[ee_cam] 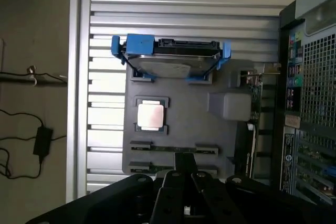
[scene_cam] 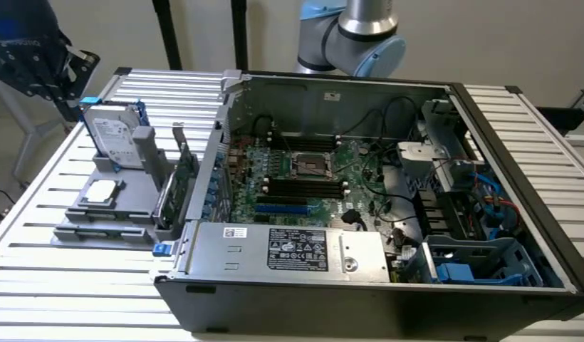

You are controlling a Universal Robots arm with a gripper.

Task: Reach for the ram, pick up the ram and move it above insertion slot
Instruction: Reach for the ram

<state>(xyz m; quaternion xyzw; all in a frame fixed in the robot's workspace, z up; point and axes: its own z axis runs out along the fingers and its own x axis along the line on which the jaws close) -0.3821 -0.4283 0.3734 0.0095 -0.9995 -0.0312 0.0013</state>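
The gripper (ee_cam: 185, 171) is hanging over the grey holder (ee_cam: 194, 124), and its dark fingers (ee_cam: 178, 182) are pressing together, clenched on nothing. Their tips are pointing at the end of the holder where the ram (ee_cam: 168, 149) is sitting.

The ram is standing on edge in a narrow groove, showing as a thin green strip between two grey clips. It is resting at the holder's end farthest from the drive (ee_cam: 168, 59), with the CPU (ee_cam: 150, 116) lying flat between them. The fingertips are overlapping the ram's line in the wrist view, but whether they are touching it I cannot tell.

The drive is standing upright in a blue bracket (ee_cam: 134, 45). The card (scene_cam: 183, 178) is standing on edge along the holder's side, next to the case (scene_cam: 368, 299).

In the exterior view the holder is lying on the slatted bench (scene_cam: 73, 285), at that view's left of the open case. Inside the case the board (scene_cam: 368, 167) is lying exposed, and the black slots (scene_cam: 302, 187) are running side by side near its middle, well apart from the ram. A silver box with a label (scene_cam: 302, 249) is sitting along the case's near wall. The arm (scene_cam: 354, 32) is rising behind the case.

In the wrist view a black cable (ee_cam: 42, 140) is trailing over the floor beside the bench.
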